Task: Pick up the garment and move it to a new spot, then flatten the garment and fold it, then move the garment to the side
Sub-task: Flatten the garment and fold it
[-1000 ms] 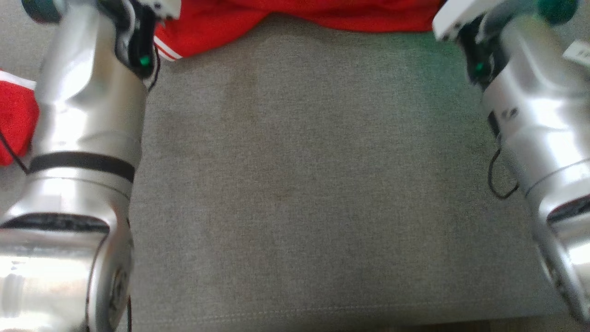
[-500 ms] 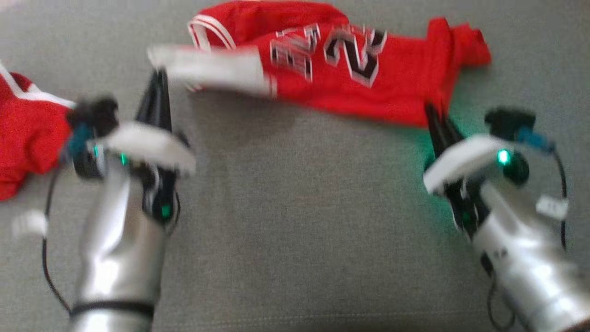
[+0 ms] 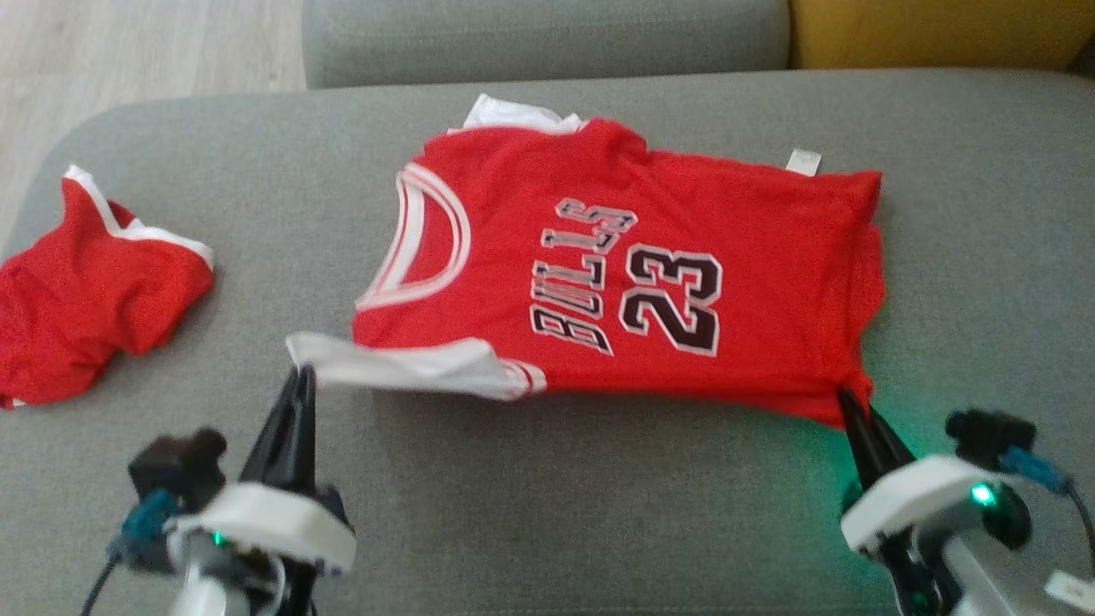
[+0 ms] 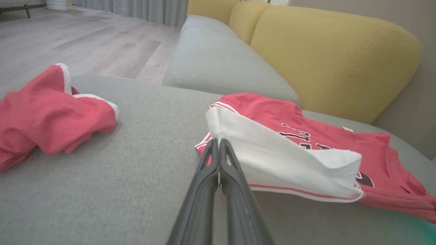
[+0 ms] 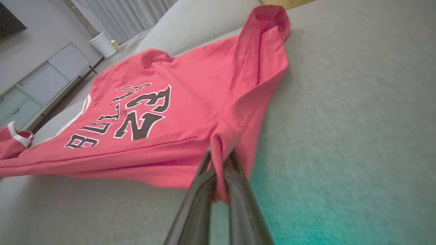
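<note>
**Head view:** cam had tilted up over the last sec, so the whole red jersey (image 3: 616, 274) showed mid-frame on the grey sofa seat (image 3: 547, 513), not just its near edge at 12 o'clock as before. That shift was the cam's, and the jersey's too. L gripper (image 3: 301, 376), at 7 o'clock, was clamped on the white sleeve (image 3: 402, 366). R gripper (image 3: 849, 402), at 5 o'clock, was clamped on the hem corner (image 3: 821, 400). Both grips matched those of half a sec earlier. Jersey lay print-up, mostly spread, near edge lifted btwn the two. A second red garment (image 3: 85, 316) sat at 9 o'clock, well apart.

**L wrist view:** fingers were together w/ sleeve cloth pinched at the tips, and the sleeve stretched toward 3 o'clock.

**R wrist view:** fingers were shut on a red fold of hem. Far hem edge, at 1 o'clock, was doubled over.

Relocating looked done and flattening under way, w/ no fold begun. The doubled hem prob needs another tug.
</note>
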Robot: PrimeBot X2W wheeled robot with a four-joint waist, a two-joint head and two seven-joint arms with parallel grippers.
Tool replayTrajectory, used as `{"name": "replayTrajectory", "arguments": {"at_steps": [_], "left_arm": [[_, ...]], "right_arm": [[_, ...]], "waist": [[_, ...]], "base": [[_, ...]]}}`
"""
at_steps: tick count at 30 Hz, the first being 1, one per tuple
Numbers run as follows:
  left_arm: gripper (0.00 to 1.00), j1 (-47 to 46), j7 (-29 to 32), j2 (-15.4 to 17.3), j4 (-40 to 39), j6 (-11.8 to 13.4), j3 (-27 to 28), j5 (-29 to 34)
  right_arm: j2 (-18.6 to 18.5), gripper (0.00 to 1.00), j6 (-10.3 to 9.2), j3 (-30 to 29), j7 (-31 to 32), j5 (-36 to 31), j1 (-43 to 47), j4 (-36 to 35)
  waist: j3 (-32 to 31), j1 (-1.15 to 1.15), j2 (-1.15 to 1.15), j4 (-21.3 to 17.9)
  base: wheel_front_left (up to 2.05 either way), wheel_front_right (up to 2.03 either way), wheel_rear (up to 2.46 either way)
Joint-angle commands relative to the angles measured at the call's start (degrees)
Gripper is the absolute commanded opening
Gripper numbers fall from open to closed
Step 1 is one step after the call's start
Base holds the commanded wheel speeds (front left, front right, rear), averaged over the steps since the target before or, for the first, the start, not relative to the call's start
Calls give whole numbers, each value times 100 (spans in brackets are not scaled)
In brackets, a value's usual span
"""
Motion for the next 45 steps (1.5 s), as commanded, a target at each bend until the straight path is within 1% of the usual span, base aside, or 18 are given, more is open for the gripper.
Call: {"name": "replayTrajectory", "arguments": {"at_steps": [1,7,10,11,12,13,19,23,28,30,32,38,40,41,42,43,44,45], "left_arm": [[0,186,219,135,-657,141,146,58],[0,1246,939,106,-1849,459,15,39],[0,1644,1174,79,-2251,614,-34,5],[0,1644,1174,79,-2251,614,-34,5],[0,1831,1274,67,-2467,694,-56,-10],[0,1831,1274,67,-2467,694,-56,-10],[0,1882,1340,75,-2628,728,-56,-77],[0,1524,1312,181,-2455,571,-94,-86],[0,672,1284,301,-1916,266,-155,-179],[0,46,1327,347,-1435,65,-252,-223],[0,-370,1338,365,-1040,-32,-289,-264],[0,-1279,1234,398,97,-186,-359,-332],[0,-1481,1228,394,473,-218,-397,-358],[0,-1566,1226,390,652,-230,-415,-371],[0,-1640,1212,390,821,-237,-429,-371],[11,-1698,1200,377,983,-240,-433,-385],[37,-1752,1143,366,1105,-243,-437,-388],[100,-1794,1037,357,1197,-235,-429,-377]], "right_arm": [[-93,0,39,-211,87,-206,289,-346],[140,0,39,-1173,682,-855,1409,-1347],[378,0,39,-1656,1112,-1257,1945,-2021],[378,0,39,-1656,1112,-1257,1945,-2021],[580,0,39,-1948,1417,-1502,2258,-2504],[580,0,39,-1948,1417,-1502,2258,-2504],[1040,0,39,-2498,2178,-1994,2778,-3584],[1182,0,39,-2706,2468,-2051,2833,-3898],[1245,0,39,-2910,2691,-2041,2557,-3918],[1256,0,39,-2998,2725,-2074,2295,-3816],[1260,0,39,-3032,2714,-2097,2106,-3718],[1263,1,39,-2912,2612,-2060,1564,-3284],[1264,45,39,-2824,2577,-2017,1421,-3117],[1264,100,39,-2770,2574,-1990,1360,-3030],[1264,100,39,-2727,2562,-1975,1306,-2951],[1264,100,39,-2684,2526,-1950,1259,-2897],[1264,100,39,-2640,2452,-1927,1220,-2876],[1264,100,39,-2612,2376,-1935,1197,-2860]], "waist": [[-139,0,0,12],[-383,0,0,26],[-465,0,0,7],[-465,0,0,7],[-479,0,0,3],[-479,0,0,3],[-455,0,0,10],[-363,0,0,7],[-147,0,0,-74],[20,0,0,-129],[132,0,0,-178],[383,0,0,-361],[443,0,0,-395],[474,0,0,-409],[499,0,0,-417],[522,0,0,-418],[536,0,0,-419],[547,0,0,-420]], "base": [[0,0,0],[0,0,0],[0,0,0],[0,0,0],[0,0,0],[0,0,0],[0,0,0],[0,0,0],[0,0,0],[0,0,0],[0,0,0],[0,0,0],[0,0,0],[0,0,0],[0,0,0],[0,0,0],[0,0,0],[0,0,0]]}}
